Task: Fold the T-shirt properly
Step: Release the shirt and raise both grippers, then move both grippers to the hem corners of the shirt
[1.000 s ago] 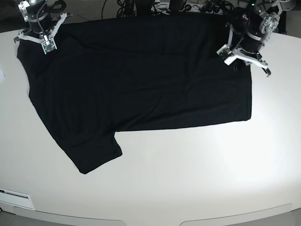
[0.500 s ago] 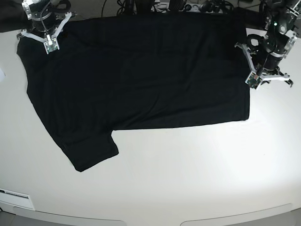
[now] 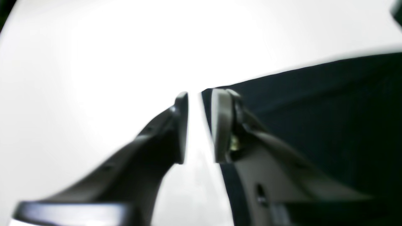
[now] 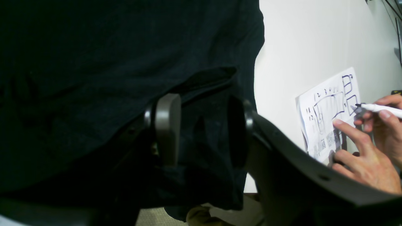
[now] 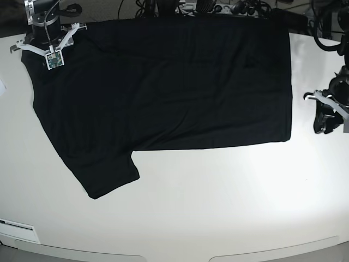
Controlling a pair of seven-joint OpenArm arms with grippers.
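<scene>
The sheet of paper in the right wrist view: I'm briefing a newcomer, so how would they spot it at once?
Start from the black T-shirt filling most of that view, then look past its edge onto the white table. The sheet of paper lies there under a person's hand. It is the only white thing bearing purple marker sketches and numbers.

- T-shirt: plain black across all that shows, no print visible.
- Bench: white, with a bright glare patch toward the near right.
- Paper sheet at the bench's edge: white with purple-blue pen sketches.
- Marker: white barrel.
</scene>
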